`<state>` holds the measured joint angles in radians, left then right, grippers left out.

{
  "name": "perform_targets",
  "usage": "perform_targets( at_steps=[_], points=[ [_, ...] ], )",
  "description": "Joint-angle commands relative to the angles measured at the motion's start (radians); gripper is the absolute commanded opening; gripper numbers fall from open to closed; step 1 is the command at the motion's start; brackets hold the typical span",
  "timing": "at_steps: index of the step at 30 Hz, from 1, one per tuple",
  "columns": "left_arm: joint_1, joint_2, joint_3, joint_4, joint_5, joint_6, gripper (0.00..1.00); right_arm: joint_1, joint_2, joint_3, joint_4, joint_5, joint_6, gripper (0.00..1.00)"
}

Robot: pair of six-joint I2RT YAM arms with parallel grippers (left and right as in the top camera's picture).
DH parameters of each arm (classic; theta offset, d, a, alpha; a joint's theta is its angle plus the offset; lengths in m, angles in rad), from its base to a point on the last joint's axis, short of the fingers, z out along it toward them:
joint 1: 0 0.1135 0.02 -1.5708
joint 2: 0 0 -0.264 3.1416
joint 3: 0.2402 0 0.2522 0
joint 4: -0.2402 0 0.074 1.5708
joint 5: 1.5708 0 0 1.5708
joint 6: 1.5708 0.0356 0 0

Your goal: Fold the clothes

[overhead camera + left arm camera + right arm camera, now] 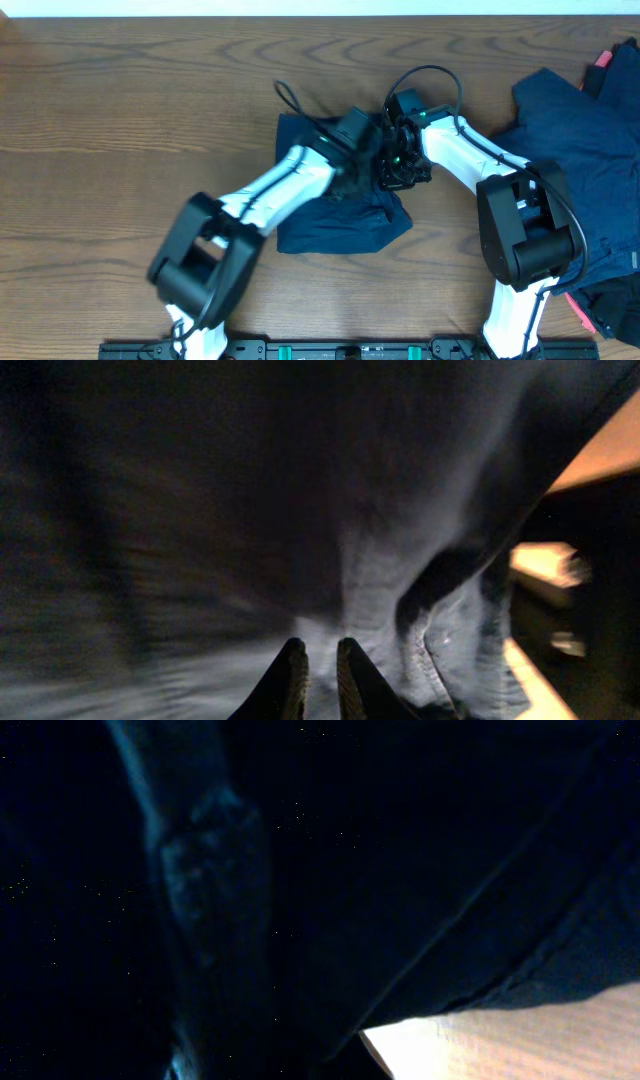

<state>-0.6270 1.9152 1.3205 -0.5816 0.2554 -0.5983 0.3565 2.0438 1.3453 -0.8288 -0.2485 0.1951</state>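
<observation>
At mid-table, one navy garment (340, 228) folded into a rough square, with both arms meeting over its upper right part; well apart at the right edge, a pile of navy clothes (585, 140) awaiting a turn, with a small red-pink object (601, 58) poking out beside it. Left gripper (319, 678) narrowed to a thin slit, tips against pale-lit cloth; impossible to tell whether pinching a layer or only touching it. Right gripper (402, 168) closed right down, yet with none of its fingers to be made out in its own view, only dark cloth across the lens and a wedge of table (500, 1040) beneath; holding or merely buried, cannot say. Judging by that, mid-fold and early in the task: one piece in hand, the heap apparently untouched. To do the step well: take one edge at two points set apart, not bunched close as now; lift just enough to clear the lower layer; carry across evenly, landing edge on edge; lay down before letting go, then smooth outward. Beware of dragging the whole piece along the wood instead of folding it. Hard to read from above: black fingers against dark fabric; seams lost among wrinkles; kind of garment unknown; right-hand pile cut off by the frame.
</observation>
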Motion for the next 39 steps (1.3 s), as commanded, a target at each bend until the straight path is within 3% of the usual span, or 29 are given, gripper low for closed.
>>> perform_targets(
  at_steps=[1,4,7,10,13,18,21,29,39],
  points=[
    [0.105,-0.095,0.006,-0.004,-0.014,0.041,0.17,-0.010,0.017,-0.012,0.080,-0.002,0.008,0.02],
    [0.195,-0.118,0.006,0.006,-0.014,0.040,0.33,-0.016,0.017,-0.011,0.221,-0.015,-0.040,0.03],
    [0.284,-0.120,0.006,0.010,-0.013,0.036,0.35,-0.016,0.017,0.004,0.325,-0.042,-0.093,0.08],
    [0.367,-0.120,0.006,0.010,-0.010,0.037,0.38,-0.023,0.005,0.050,0.286,0.031,-0.061,0.01],
    [0.432,-0.120,0.006,0.014,-0.006,0.037,0.47,-0.037,-0.029,0.093,0.238,0.087,0.026,0.02],
    [0.508,-0.120,0.006,0.095,-0.006,0.039,0.60,-0.040,-0.127,0.150,0.208,-0.048,-0.010,0.06],
    [0.531,-0.120,0.006,0.173,-0.009,0.055,0.62,-0.018,-0.173,0.154,0.169,-0.153,-0.062,0.07],
    [0.532,-0.111,0.006,0.294,-0.139,0.100,0.62,0.060,-0.132,0.133,-0.028,-0.127,-0.104,0.05],
    [0.526,-0.020,0.005,0.267,-0.134,0.120,0.62,0.127,0.024,0.129,-0.118,-0.061,-0.103,0.01]
  ],
)
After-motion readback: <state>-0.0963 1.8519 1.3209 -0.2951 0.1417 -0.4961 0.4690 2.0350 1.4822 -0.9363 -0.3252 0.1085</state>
